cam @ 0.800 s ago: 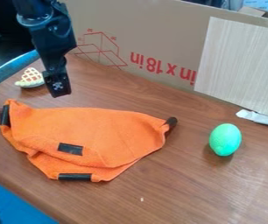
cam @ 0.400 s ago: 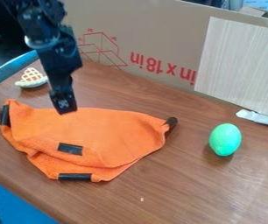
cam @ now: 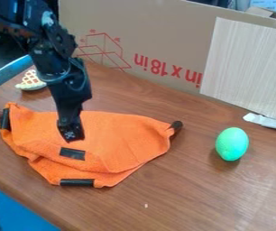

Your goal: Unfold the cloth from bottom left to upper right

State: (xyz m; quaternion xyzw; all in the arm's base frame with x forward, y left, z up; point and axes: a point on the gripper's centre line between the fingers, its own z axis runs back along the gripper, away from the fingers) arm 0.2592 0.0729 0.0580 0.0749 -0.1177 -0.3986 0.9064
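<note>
Lowered and brought nearer since the earlier frames: the gripper [cam: 71, 132], from beyond the cloth's far edge to a position over the cloth itself. No shift noted in the orange cloth [cam: 113, 135], which lies folded and rumpled on the wooden table [cam: 188, 198], left of the view's middle.

Nearest item: the lower black strip [cam: 77, 182], at the cloth's near corner; judged to belong to the bottom layer, and best left alone. Next, the upper black strip [cam: 73, 154], on the flap, judged to be the corner for turning back. Gripper tip found just beyond this strip; contact with the fabric cannot be confirmed. State of jaws: cannot be told, wide or narrow.

Recommended method: line up with the upper strip, descend until the top layer can be pinched, and close on that layer only. Too deep a bite would probably take both layers and drag the whole cloth. Lift modestly, carry the corner over the far fold toward the upper right, then lower before release so it lies flat. A grip on loose fabric beside the strip may slip or bunch.

Farther off, the green egg [cam: 232, 144] sits well right of the cloth; a path kept left of it is advised. Beyond stands the cardboard box [cam: 146, 27], a limit on reach.
</note>
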